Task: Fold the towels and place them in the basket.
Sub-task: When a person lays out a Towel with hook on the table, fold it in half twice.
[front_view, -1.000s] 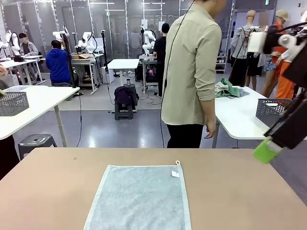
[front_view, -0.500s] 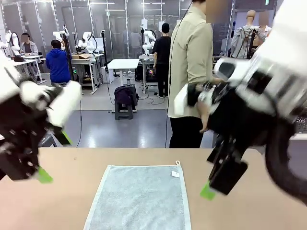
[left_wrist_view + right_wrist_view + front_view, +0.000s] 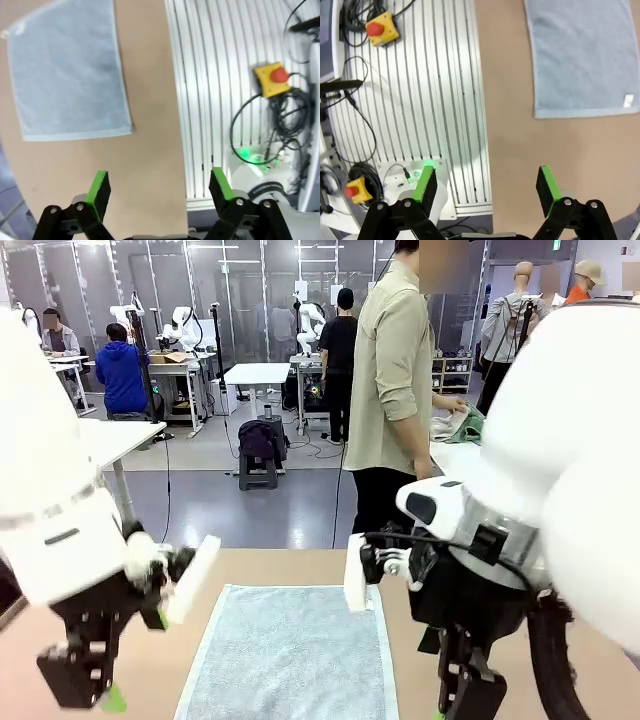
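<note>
The left gripper (image 3: pixel 160 186) hangs over bare table (image 3: pixel 280 565) at the near left, jaws spread wide with nothing between the green pads. It sits just off the towel's left side, likely so it can drop onto that edge or a near corner.

The towel (image 3: pixel 290 655), pale grey-blue, lies flat and unfolded in the middle of the table, square to the near edge. It is centred between the two arms, which looks deliberate: each gripper gets its own side, and a fold can be made by lifting both corners together. No fold has been started, so the task seems to be at its opening step. A small white tag (image 3: pixel 629 101) sits by the towel's far right corner; any print on it is too small to read.

The right gripper (image 3: pixel 487 186) mirrors the left one at the near right, jaws likewise wide apart and empty, above bare table beside the towel.

Beyond the far edge a person (image 3: pixel 400 390) stands turned to the right, hands at a heap of cloth (image 3: pixel 455 425) on another table, perhaps fetching the next towel.

No brand or lettering is legible anywhere, not even on the yellow box (image 3: pixel 272 80) with a red button on the robot's slatted base.
</note>
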